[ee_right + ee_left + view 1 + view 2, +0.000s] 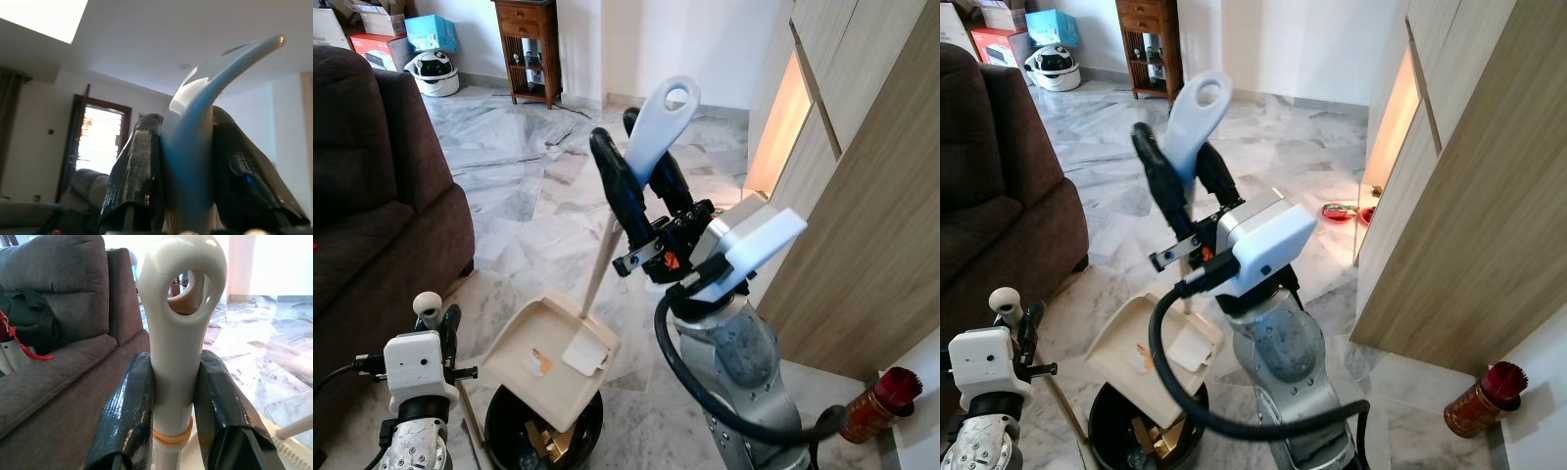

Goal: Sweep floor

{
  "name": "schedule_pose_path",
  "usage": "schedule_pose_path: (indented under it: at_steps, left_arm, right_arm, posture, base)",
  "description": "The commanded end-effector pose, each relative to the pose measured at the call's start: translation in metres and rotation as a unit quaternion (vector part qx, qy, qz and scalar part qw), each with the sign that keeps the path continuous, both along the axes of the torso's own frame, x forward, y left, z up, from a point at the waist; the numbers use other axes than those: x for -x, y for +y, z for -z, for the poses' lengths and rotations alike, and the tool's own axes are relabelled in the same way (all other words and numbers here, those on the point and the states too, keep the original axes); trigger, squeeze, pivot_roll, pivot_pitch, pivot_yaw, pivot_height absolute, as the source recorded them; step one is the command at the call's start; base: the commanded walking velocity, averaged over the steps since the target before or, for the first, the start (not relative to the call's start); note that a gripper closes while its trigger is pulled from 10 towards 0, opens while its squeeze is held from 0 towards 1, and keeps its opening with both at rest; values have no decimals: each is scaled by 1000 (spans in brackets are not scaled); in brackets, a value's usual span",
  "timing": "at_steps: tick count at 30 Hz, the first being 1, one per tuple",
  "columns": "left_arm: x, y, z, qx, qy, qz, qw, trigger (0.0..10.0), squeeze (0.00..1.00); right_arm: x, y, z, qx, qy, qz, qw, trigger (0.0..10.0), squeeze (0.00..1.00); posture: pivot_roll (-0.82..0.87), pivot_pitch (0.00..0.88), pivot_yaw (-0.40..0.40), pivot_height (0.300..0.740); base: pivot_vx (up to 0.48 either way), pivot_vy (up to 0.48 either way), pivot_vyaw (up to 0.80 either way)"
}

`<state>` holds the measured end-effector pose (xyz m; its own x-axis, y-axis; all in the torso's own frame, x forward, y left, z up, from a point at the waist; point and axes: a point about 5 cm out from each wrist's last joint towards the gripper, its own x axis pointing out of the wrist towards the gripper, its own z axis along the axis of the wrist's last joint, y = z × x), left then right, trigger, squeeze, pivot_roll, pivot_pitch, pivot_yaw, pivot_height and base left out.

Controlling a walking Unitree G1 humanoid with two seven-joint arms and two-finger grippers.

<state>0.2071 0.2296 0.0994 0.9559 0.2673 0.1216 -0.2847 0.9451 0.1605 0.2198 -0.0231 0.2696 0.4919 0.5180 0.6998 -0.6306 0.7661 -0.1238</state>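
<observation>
Spill risk — dustpan [548,357] tilted over bin [509,431] rim; right gripper [641,176] jaws clamp its handle [661,122], left gripper [176,401] jaws clamp broom handle [178,333] — twist dumps debris on floor.

Dustpan tipped over the bin, I see.
The cream dustpan [553,357] tilts above the black bin [543,431], paper scraps on it; its white looped handle [661,122] rises upright, clamped in my right tool [631,162].

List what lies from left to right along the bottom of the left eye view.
Brown sofa → left gripper holding a cream handle → black bin under the dustpan → right arm → red-topped canister.
</observation>
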Motion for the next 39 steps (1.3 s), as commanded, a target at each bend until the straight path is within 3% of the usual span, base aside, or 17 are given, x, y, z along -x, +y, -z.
schedule_pose_path:
  at_steps: [1,9,20,31,39]
  left_arm:
    - [-4,0,-8,-14,-23,10,1000,10000,0]
    - [-11,1,-13,-20,-28,25,999,10000,0]
    - [-15,0,-14,-22,-31,33,999,10000,0]
    - [-15,-2,-13,-21,-32,33,999,10000,0]
    - [-16,-2,-13,-21,-34,31,999,10000,0]
  right_arm:
    - [15,2,-15,-42,-34,-21,998,10000,0]
    - [30,12,-20,-47,-68,-38,996,10000,0]
    - [36,15,-23,-42,-98,-39,994,10000,0]
    - [38,19,-21,5,-143,-23,989,10000,0]
    - [31,18,-19,-24,-85,-35,996,10000,0]
  posture:
    - [77,0,1,740]
    - [75,6,31,740]
    - [79,11,32,740]
    - [79,10,23,740]
    - [81,6,19,740]
  base:
    - [0,0,0]
    - [0,0,0]
    - [0,0,0]
    - [0,0,0]
    - [0,0,0]
